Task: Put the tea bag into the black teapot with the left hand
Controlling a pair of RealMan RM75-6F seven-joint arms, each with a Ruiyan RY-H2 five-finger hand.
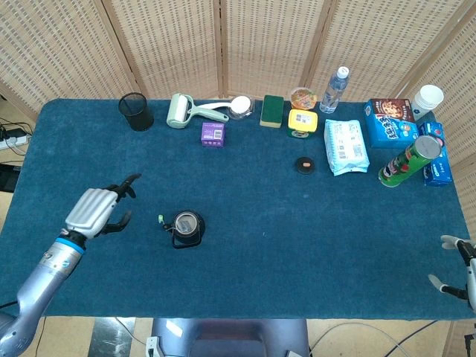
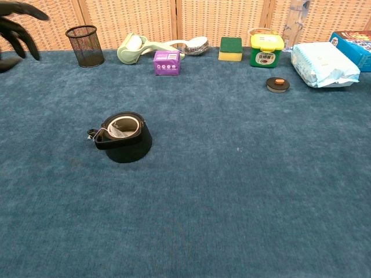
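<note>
Retracting is the step in hand: the left robot hand, fingers spread and empty, hangs at 9 o'clock of the black teapot. The tea bag appears to lie inside. Lift clear of the tag on the counter.

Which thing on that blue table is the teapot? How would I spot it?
Look at the blue table, then its bare left half. The black teapot sits alone there, a low round pot with an open top, far from the row of items along the back edge.
</note>
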